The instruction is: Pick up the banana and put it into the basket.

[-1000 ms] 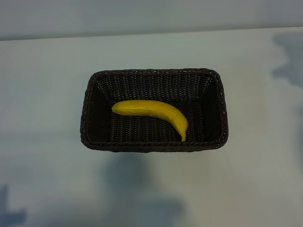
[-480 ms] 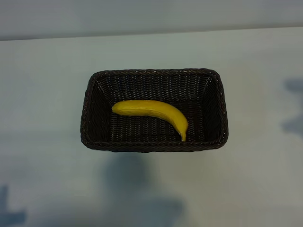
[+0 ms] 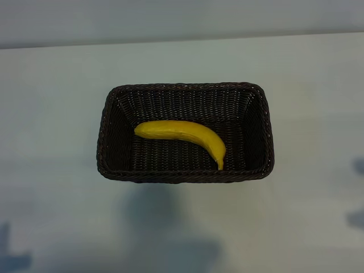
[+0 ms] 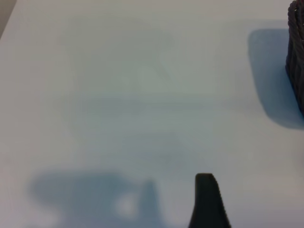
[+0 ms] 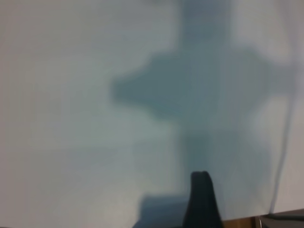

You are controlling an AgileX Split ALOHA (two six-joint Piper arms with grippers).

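Banana (image 3: 183, 135), curved, smooth, bright yellow with a darker stem tip, lies flat on the floor of the rectangular dark brown woven wicker basket (image 3: 185, 173), stem toward the near right corner. Judged from that, the placing is done and nothing needs holding. Neither arm shows in the exterior view, only faint shadows on the pale table (image 3: 51, 114).

Left wrist view: one dark fingertip of the left gripper (image 4: 207, 199) over bare table, a sliver of basket wall at the frame's edge, so it sits near the basket. Right wrist view: right gripper (image 5: 202, 199), one fingertip, table and shadow only. Both stand fairly wide apart, gripping nothing, clear of the basket.
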